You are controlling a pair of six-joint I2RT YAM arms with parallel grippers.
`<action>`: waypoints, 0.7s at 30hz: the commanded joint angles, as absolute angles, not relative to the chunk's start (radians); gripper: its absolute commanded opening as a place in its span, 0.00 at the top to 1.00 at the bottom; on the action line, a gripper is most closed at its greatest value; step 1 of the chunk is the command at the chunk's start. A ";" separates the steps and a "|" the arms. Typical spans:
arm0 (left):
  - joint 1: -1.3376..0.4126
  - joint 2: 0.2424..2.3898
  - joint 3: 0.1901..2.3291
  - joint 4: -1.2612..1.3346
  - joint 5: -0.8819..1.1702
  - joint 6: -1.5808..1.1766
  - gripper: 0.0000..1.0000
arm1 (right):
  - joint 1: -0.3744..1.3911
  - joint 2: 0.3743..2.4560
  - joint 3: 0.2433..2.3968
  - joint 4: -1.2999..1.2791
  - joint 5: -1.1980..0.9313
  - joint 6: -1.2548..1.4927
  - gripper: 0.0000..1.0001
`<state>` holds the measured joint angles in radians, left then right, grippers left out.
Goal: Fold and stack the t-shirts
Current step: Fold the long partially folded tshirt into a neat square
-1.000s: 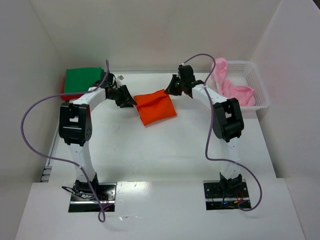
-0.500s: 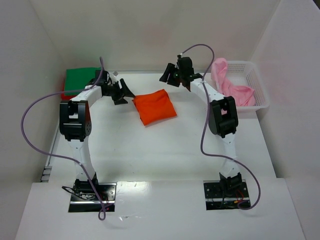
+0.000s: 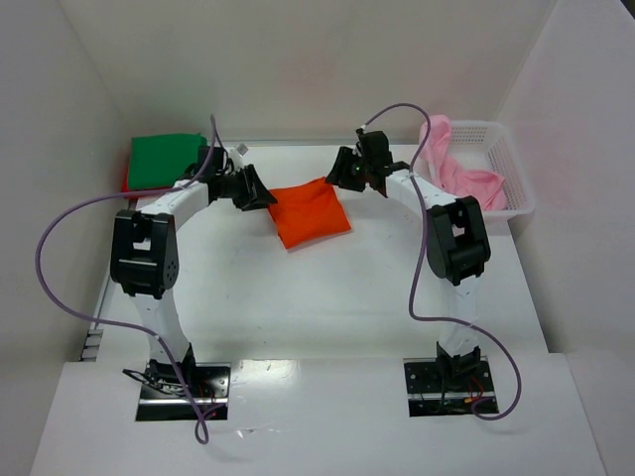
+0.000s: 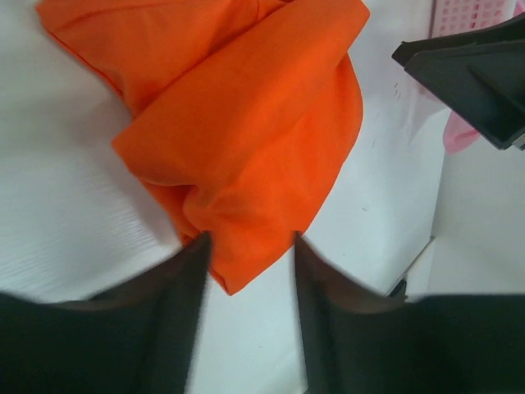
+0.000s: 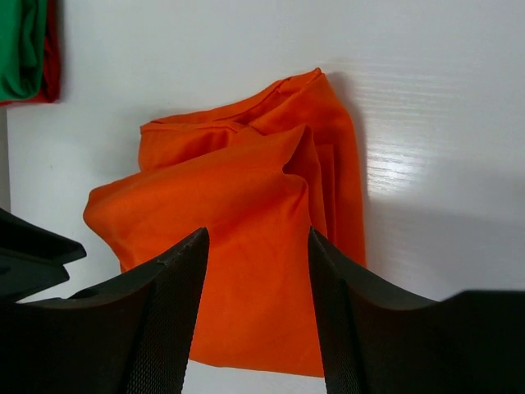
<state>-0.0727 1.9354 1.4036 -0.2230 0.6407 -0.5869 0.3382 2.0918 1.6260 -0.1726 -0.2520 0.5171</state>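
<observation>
A folded bright orange t-shirt (image 3: 309,211) lies on the table's middle back, also in the left wrist view (image 4: 246,123) and right wrist view (image 5: 246,230). My left gripper (image 3: 260,193) is open at its left corner, jaws either side of the cloth's tip (image 4: 238,279). My right gripper (image 3: 340,171) is open just above its far right corner. A green t-shirt (image 3: 164,159) lies folded on a red one (image 3: 129,184) at the back left. A pale pink t-shirt (image 3: 458,171) sits crumpled in the basket.
A white lattice basket (image 3: 501,159) stands at the back right against the wall. White walls close in the left, back and right of the table. Purple cables loop from both arms.
Both grippers rose and drew back from the orange t-shirt half a second ago, then came down again to its left and right far corners. The orange t-shirt shifted slightly.
</observation>
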 commanded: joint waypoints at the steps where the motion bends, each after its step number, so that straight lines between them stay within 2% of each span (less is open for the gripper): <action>1: -0.078 1.963 1.401 -0.156 0.627 -0.601 0.56 | 0.333 2.077 1.620 -0.132 -0.262 0.482 0.42; 3: -0.089 1.999 1.434 -0.156 0.627 -0.611 0.63 | 0.333 2.112 1.653 -0.132 -0.271 0.471 0.45; 6: -0.089 2.043 1.482 -0.147 0.618 -0.611 0.63 | 0.333 2.175 1.718 -0.159 -0.293 0.453 0.45; 9: -0.089 2.085 1.529 -0.170 0.586 -0.611 0.54 | 0.333 2.213 1.771 -0.170 -0.304 0.453 0.45; 17: -0.080 2.200 1.707 -0.215 0.545 -0.611 0.58 | 0.333 2.364 1.933 -0.227 -0.331 0.453 0.45; 19: -0.080 2.212 1.739 -0.215 0.545 -0.611 0.59 | 0.333 2.379 1.966 -0.227 -0.340 0.453 0.50; 21: -0.080 2.243 1.759 -0.215 0.545 -0.611 0.62 | 0.333 2.402 1.999 -0.227 -0.341 0.443 0.60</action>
<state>-0.0856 2.2063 1.7050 -0.2226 0.5537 -0.6098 0.3378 2.3810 1.9156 -0.2256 -0.3199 0.4683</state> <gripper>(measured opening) 0.389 0.420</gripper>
